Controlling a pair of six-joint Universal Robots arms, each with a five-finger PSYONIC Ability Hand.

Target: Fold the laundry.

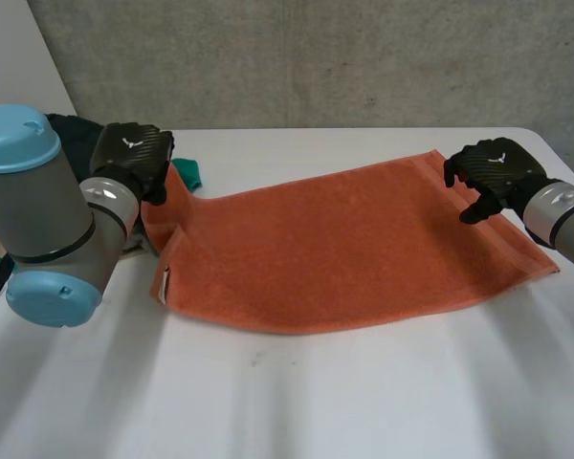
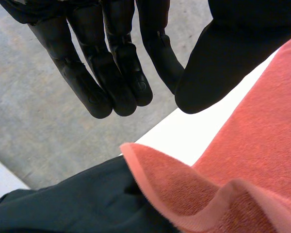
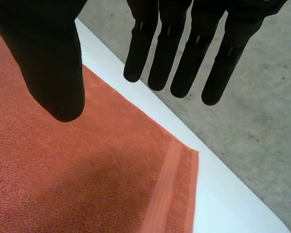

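Orange towel [image 1: 335,249] lies single-layer across the middle of the worktop [image 1: 316,402], long axis running arm to arm. That layout makes sense, since each robot hand gets one short end. No fold made yet, by the look of it.

The towel's left end isn't flat. It rides up, puckered, onto a dark garment [image 2: 63,204] piled at the far-left corner of the worktop, with a teal cloth [image 1: 189,173] poking out beside it. That bunching probably needs lifting clear before a clean fold.

Left robot hand [image 1: 132,153] hovers over the raised far-left corner. In its wrist view the fingers [image 2: 111,77] are straight and close together, the thumb's tip meets the index fingertip, and nothing is between them. It touches and holds nothing.

Right robot hand [image 1: 490,172] sits above the towel's far-right corner. In its wrist view the fingers [image 3: 184,58] are straight and slightly fanned, with the thumb [image 3: 51,63] well off to the side. The hemmed corner lies flat on the worktop below them. No contact visible, no pinch.

Judgement: both are poised for a corner grasp on the far edge, likely to bring it over to the near edge.
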